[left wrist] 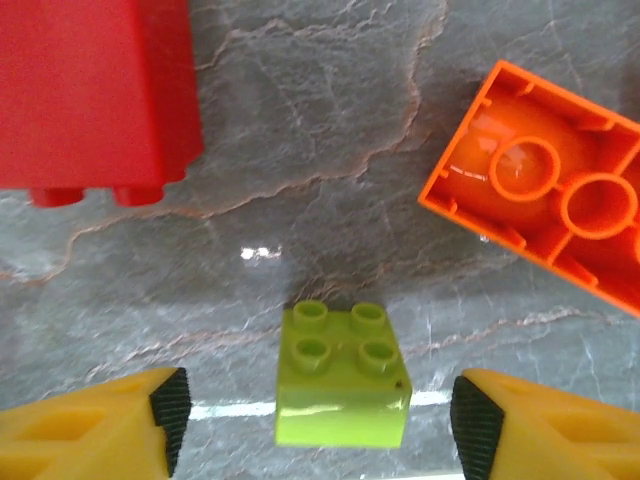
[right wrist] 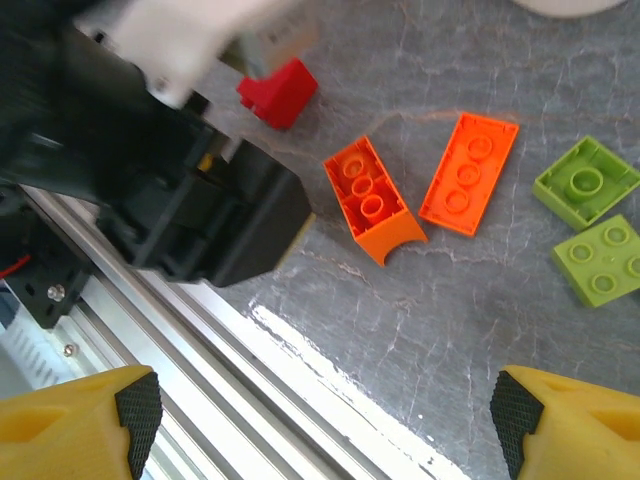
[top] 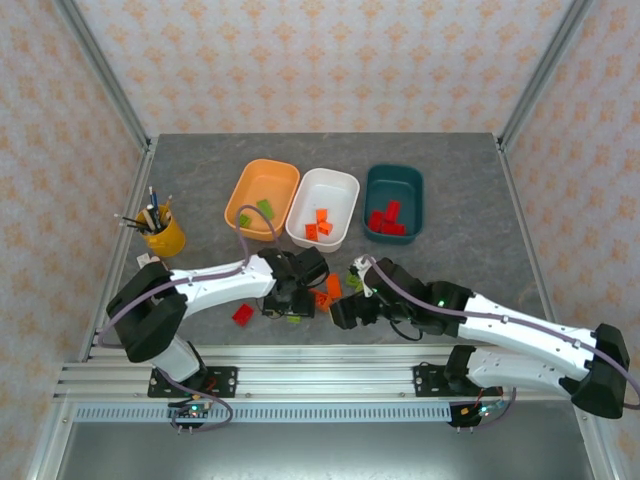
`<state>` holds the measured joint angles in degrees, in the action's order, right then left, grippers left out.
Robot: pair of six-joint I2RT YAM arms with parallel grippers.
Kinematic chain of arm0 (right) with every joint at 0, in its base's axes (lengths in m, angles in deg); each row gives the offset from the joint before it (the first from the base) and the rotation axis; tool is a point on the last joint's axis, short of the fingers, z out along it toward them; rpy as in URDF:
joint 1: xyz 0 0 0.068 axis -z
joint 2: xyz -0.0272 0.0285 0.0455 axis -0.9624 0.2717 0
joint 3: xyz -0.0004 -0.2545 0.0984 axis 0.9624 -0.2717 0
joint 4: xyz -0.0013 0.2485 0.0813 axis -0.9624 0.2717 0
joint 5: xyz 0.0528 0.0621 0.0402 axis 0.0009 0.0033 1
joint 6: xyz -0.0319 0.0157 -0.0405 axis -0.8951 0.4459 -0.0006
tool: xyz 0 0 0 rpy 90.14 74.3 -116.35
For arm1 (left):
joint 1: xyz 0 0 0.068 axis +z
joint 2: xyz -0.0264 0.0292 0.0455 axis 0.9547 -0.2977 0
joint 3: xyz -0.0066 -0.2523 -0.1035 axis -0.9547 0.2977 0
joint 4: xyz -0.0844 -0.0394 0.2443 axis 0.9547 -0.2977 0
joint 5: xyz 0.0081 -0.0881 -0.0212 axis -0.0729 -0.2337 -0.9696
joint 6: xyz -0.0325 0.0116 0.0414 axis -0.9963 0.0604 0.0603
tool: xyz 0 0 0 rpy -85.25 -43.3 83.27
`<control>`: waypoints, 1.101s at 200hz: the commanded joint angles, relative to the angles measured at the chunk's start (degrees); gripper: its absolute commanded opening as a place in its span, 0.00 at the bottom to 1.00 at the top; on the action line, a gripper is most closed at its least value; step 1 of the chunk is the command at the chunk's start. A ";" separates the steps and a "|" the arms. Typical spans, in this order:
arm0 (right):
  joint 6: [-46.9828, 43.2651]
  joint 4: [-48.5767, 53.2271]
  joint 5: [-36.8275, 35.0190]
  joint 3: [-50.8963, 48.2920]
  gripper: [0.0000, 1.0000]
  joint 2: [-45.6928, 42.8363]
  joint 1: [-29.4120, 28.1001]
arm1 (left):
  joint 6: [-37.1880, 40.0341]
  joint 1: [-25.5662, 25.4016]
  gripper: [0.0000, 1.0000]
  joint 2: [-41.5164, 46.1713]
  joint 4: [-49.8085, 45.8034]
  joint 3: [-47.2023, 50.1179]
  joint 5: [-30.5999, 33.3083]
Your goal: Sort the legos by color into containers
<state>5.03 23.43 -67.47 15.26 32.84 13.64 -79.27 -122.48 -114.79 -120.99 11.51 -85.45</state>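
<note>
Top view, 3 glossy rounded-rect plastic tubs across centre: orange tub [top: 265, 185] w/ lime bricks [top: 265, 208], white tub [top: 335, 188] w/ orange bricks [top: 320, 222], teal tub [top: 395, 183] w/ red bricks [top: 388, 218].
Left wrist view: left gripper [left wrist: 322, 415] jaws apart; shiny 4-stud lime brick [left wrist: 343, 375] between them, gap each side, bottom centre, on grey marbled table [left wrist: 320, 130].
Right gripper [right wrist: 325, 415]: jaws wide apart over table, bottom edge.

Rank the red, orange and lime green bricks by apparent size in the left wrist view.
Largest: red brick and orange brick, about alike; both are cut by the frame edge, so I do not rank them.
Smallest: lime green brick, clearly.
</note>
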 commanded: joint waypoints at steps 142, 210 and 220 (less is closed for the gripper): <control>2.42 3.80 -10.99 6.02 0.88 -1.34 0.21 | 0.28 1.80 0.32 1.11 -8.38 -9.50 5.19; 4.56 -0.69 -9.97 16.83 0.91 5.90 11.34 | 8.31 22.56 0.32 -1.92 -18.34 -31.39 3.97; 5.26 -0.35 -8.72 19.35 0.91 8.94 13.00 | 9.02 25.44 0.32 -4.18 -17.74 -33.48 3.29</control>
<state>8.31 24.58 -76.91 29.47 36.25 23.65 -74.24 -102.37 -114.86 -133.90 -18.11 -82.54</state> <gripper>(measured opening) 0.912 0.346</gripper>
